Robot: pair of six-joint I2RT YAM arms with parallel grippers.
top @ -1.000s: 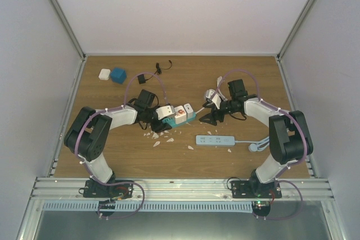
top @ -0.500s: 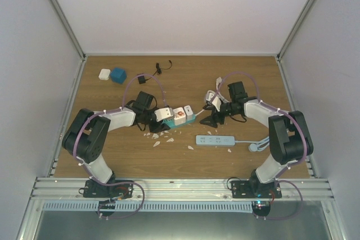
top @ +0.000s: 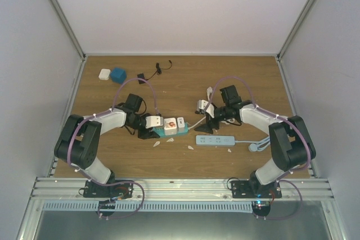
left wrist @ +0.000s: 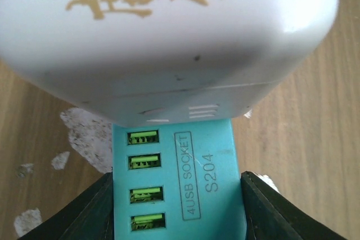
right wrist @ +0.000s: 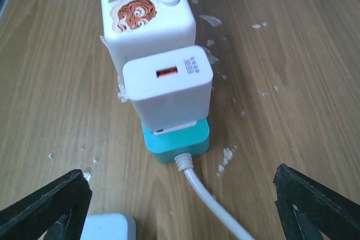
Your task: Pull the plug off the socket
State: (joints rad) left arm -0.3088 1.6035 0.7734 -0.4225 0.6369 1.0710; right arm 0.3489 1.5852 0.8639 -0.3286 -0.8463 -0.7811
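While the left claw (left wrist: 177,214) clamps the teal socket (left wrist: 209,167), the right claw (right wrist: 180,209) gapes near a power strip (top: 215,140).

Probably a robotics lab: white-walled enclosure (top: 180,9), aluminium rail (top: 180,184), wooden table (top: 247,74).

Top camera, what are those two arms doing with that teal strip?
The left gripper is clamped on the USB end of the teal strip. The right gripper hangs open at the cord end, facing the white charger, touching nothing. The charger and the tiger plug behind it are both seated in the strip; nothing is pulled yet.
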